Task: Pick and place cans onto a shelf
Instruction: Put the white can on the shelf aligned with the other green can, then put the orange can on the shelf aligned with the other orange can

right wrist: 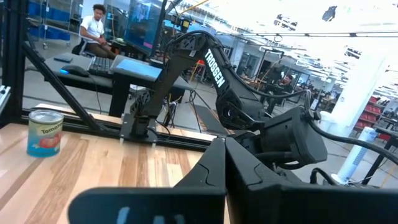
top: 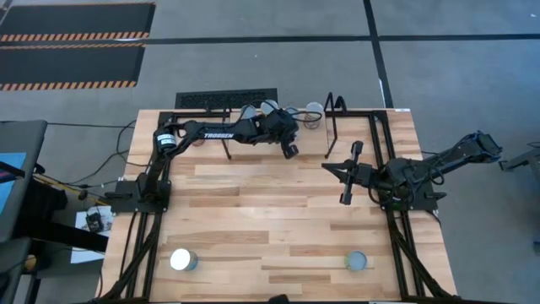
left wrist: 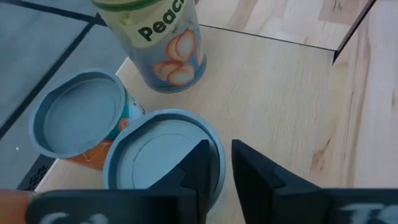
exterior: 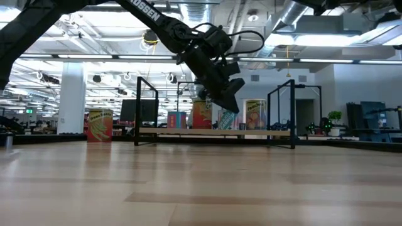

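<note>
Four cans crowd the shelf; left gripper, fingers slightly apart and empty, could topple one while withdrawing. Right gripper waits, pressed together.

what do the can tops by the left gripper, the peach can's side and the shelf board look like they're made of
Can tops: probably metal, dull grey, with pressed concentric rings and a raised rim. Peach can: seemingly a printed paper or film label, glossy, with lettering and fruit art wrapped round it. Shelf: light wood, matte, with faint straight grain; solid or veneer is unclear. The left gripper hovers just above.
</note>
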Robot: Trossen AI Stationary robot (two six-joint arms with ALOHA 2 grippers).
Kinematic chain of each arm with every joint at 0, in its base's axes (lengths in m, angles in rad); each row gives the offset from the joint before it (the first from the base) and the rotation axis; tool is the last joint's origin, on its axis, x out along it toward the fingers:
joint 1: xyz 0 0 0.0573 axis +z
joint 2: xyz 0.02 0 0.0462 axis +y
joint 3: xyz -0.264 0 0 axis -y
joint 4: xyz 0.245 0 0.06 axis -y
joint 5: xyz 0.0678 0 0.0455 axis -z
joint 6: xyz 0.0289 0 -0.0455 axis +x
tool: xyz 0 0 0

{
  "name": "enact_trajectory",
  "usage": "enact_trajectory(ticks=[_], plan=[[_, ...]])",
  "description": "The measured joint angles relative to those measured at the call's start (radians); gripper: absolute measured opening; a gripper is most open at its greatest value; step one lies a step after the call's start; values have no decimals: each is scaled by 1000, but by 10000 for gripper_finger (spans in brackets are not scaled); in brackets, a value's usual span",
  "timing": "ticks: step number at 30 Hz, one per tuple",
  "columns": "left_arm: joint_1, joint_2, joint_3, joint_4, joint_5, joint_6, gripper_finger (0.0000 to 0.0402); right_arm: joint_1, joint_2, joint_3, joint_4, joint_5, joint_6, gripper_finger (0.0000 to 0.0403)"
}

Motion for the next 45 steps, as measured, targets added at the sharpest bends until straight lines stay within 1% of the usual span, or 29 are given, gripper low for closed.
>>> enact_trajectory(ticks=[3, 6, 10, 15, 19, 25, 29, 31, 33, 35, 37, 39, 41, 45], plan=[[0, 0, 0, 1, 4, 9, 68, 0, 0, 0, 0, 0, 0, 11], [0, 0, 0, 14, 9, 12, 70, 0, 0, 0, 0, 0, 0, 11], [0, 0, 0, 40, 58, 20, 62, 0, 0, 0, 0, 0, 0, 11], [1, 0, 0, 47, 60, 23, 49, 0, 0, 0, 0, 0, 0, 11], [3, 0, 1, 61, 51, 35, 49, 0, 0, 0, 0, 0, 0, 11], [14, 0, 35, 54, 51, 36, 60, 0, 0, 0, 0, -1, 0, 11], [15, -21, 84, 6, 44, 103, 63, 0, 0, 0, -1, -1, -4, 11], [14, -63, 94, -11, 28, 150, 59, 0, 0, 0, -3, -1, -6, 11], [8, -120, 96, -35, -18, 179, 51, 0, 0, 0, -9, -1, -6, 11], [6, -179, 96, -84, -59, 192, 39, 2, 0, 0, -15, -2, -6, 11], [6, -247, 67, -116, -78, 192, 24, 2, 0, 0, -33, -3, -6, 11], [8, -330, -2, -118, -82, 190, 9, 0, 0, 0, -52, -3, -6, 11], [8, -420, -96, -103, -86, 183, 3, 0, 0, 0, -58, -3, -6, 11], [-4, -632, -359, -53, -101, 162, 3, 0, 9, 0, -55, -4, 0, 11]])
